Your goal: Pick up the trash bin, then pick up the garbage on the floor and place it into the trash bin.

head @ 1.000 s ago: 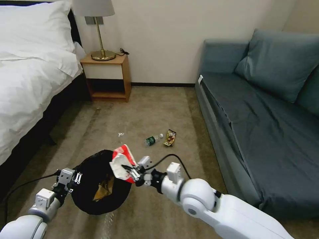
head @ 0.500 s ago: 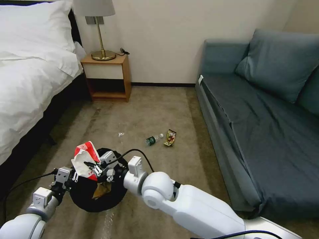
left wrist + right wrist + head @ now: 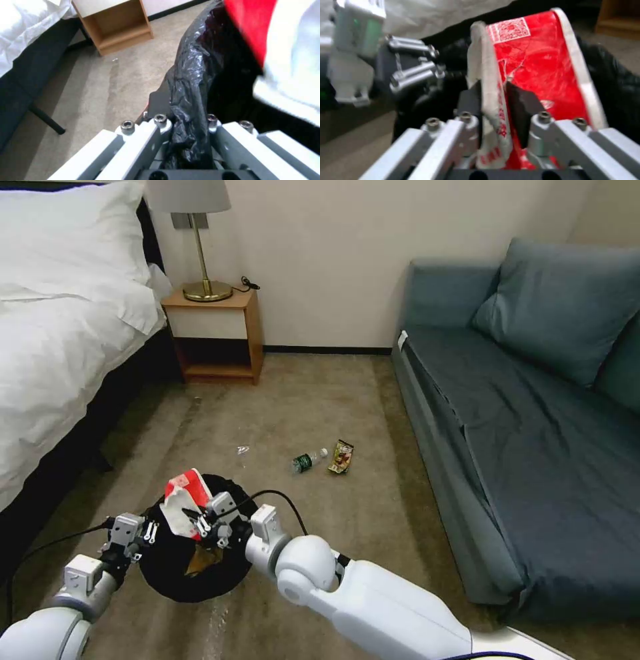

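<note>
Trash bin [image 3: 193,573] hangs by its bag-lined rim in my clamped left gripper [image 3: 148,532], while my right gripper [image 3: 197,518], opening to release the red-and-white wrapper [image 3: 183,501], has swung over its mouth, ready to drop.

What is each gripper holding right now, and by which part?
The left gripper pinches the trash bin by its bag-covered rim. The right gripper is opening to release the red-and-white wrapper, held by its lower edge, over the bin's mouth.
</note>
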Robot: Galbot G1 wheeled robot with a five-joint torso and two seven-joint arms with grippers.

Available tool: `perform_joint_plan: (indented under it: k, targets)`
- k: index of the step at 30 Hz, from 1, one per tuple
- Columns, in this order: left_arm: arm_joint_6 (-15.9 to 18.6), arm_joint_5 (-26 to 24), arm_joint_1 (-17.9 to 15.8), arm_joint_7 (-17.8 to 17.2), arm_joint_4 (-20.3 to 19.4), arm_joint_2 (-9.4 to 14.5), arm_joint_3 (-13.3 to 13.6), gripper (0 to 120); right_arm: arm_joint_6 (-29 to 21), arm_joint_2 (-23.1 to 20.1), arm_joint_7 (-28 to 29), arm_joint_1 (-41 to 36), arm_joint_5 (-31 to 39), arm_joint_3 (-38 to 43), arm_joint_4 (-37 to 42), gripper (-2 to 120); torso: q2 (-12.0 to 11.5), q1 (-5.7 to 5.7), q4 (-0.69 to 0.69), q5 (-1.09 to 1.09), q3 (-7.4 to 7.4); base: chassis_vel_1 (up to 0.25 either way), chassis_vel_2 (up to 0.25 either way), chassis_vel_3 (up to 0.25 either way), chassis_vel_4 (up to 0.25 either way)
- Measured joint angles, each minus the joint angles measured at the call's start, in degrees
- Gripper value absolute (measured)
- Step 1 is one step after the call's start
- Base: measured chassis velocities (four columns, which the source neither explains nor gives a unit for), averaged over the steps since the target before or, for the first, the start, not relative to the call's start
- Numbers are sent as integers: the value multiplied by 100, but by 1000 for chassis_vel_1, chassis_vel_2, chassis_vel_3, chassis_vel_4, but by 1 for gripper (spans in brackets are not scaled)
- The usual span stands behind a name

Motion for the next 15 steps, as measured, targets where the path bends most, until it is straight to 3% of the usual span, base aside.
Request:
perform_joint_plan:
  k: [8,10,14,15]
  targets:
    - [6,-3,61,-2,13,9,-24,4,25,-10,41,-31,-28,19,7,48,0,-1,1,0,0,0,0,0,0]
    - [2,4,55,1,31,9,-27,4,25,-57,41,-60,-37,29,58,59,0,-1,1,0,0,0,0,0,0]
    - [-5,1,44,0,38,15,-37,4,23,-110,45,-98,-50,46,118,69,0,-1,0,0,0,0,0,0,0]
    - [-7,-2,44,0,46,26,-43,4,19,-158,64,-117,-53,65,180,77,0,-1,0,0,0,0,0,0,0]
